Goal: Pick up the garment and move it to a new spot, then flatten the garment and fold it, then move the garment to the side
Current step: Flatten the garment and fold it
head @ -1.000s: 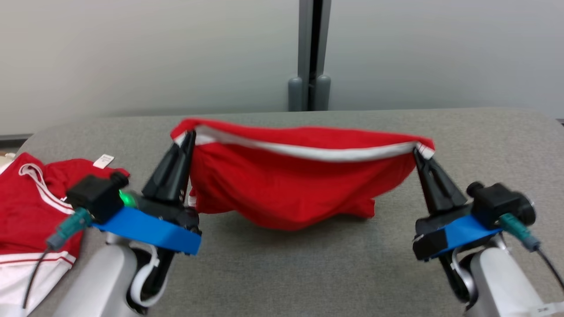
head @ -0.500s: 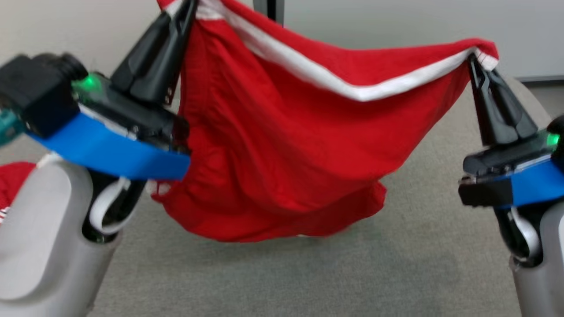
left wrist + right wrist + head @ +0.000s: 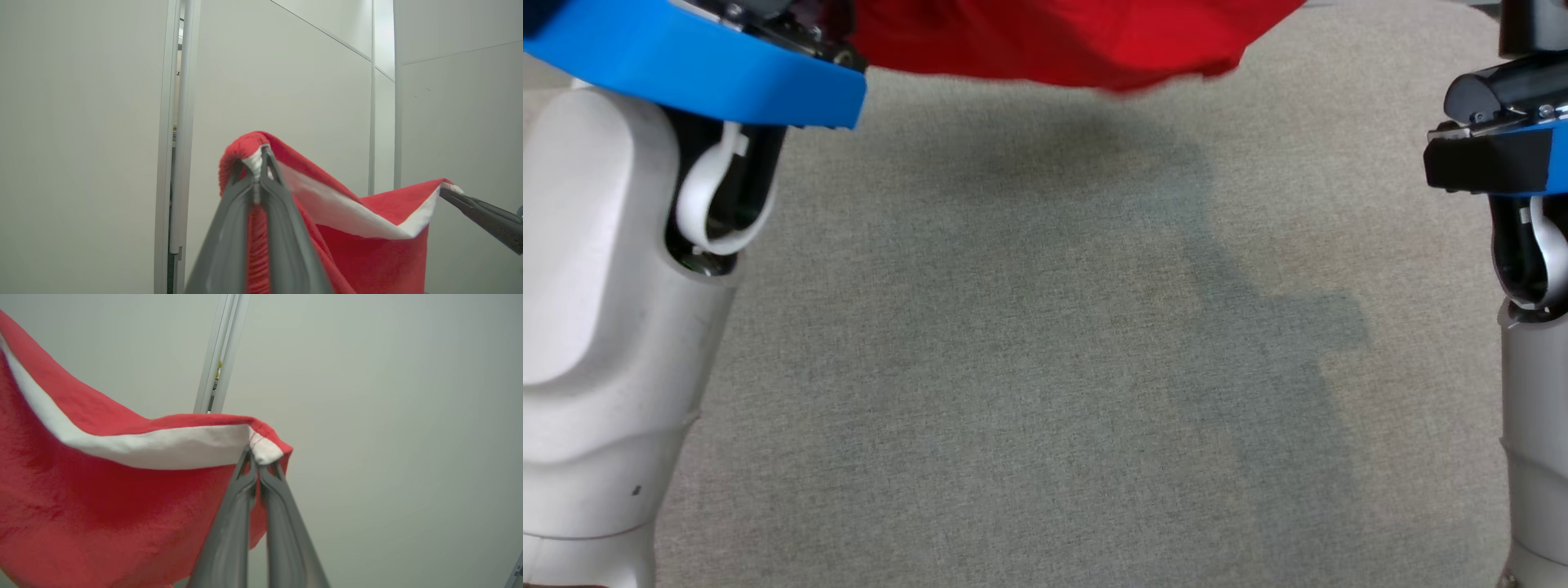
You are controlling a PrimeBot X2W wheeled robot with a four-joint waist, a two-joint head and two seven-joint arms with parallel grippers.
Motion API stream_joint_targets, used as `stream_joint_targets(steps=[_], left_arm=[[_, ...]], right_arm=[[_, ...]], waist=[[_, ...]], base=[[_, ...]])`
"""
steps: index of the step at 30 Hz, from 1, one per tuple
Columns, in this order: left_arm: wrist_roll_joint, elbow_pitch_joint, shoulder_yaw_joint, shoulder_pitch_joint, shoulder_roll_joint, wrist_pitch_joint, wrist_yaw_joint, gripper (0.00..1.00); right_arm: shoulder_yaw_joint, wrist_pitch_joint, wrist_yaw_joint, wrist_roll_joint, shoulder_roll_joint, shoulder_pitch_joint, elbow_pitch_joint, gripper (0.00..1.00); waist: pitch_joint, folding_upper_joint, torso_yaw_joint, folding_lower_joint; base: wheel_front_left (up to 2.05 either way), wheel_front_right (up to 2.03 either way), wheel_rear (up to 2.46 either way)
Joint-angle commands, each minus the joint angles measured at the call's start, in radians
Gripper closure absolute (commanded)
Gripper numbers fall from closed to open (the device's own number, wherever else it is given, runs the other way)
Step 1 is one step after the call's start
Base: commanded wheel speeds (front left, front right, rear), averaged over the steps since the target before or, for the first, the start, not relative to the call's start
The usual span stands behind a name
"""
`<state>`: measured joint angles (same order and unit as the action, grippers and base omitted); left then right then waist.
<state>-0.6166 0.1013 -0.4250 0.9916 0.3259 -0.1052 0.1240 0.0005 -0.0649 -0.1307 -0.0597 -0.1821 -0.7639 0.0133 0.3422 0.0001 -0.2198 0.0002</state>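
Garment (image 3: 102, 506), red with white band: hanging above the grey worktop (image 3: 1045, 367), stretched left to right. Left fingers (image 3: 229, 232) clenched on one banded corner; right fingers (image 3: 229, 539) clenched on the other.

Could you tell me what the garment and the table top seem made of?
The garment looks like soft, matte knit fabric, perhaps cotton or polyester: it drapes and sags. The table top seems covered in matte grey woven cloth, with fine speckled weave.

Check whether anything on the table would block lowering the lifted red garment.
Nothing visible does. The garment hangs pinched by the left end effector and right end effector; the table beneath it carries just shadow.
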Motion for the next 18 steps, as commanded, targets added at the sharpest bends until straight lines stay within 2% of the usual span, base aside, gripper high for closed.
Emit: stream_joint_targets(steps=[1,7,12,18], left_arm=[[-0.007,0.013,-0.013,-0.011,-0.004,-0.019,0.007,1.00],[-0.038,0.060,-0.076,-0.135,0.004,-0.055,0.009,1.00],[-0.074,0.096,-0.147,-0.299,0.024,-0.090,0.010,1.00],[-0.099,0.076,-0.194,-0.473,0.033,-0.133,0.010,1.00]], right_arm=[[-0.005,-0.014,0.000,0.006,0.019,0.002,0.010,1.00],[0.016,-0.047,0.000,0.000,0.053,0.120,0.072,1.00],[0.042,-0.100,0.000,-0.017,0.077,0.269,0.172,1.00],[0.050,-0.159,0.000,-0.038,0.103,0.404,0.241,1.00]], waist=[[0.017,-0.0001,0.006,-0.0002],[0.042,-0.0001,0.014,-0.0002],[0.056,-0.0001,0.027,-0.0002],[0.045,-0.0001,0.033,-0.0002]], base=[[0.00,0.00,0.00],[0.00,0.00,0.00],[0.00,0.00,0.00],[0.00,0.00,0.00]])
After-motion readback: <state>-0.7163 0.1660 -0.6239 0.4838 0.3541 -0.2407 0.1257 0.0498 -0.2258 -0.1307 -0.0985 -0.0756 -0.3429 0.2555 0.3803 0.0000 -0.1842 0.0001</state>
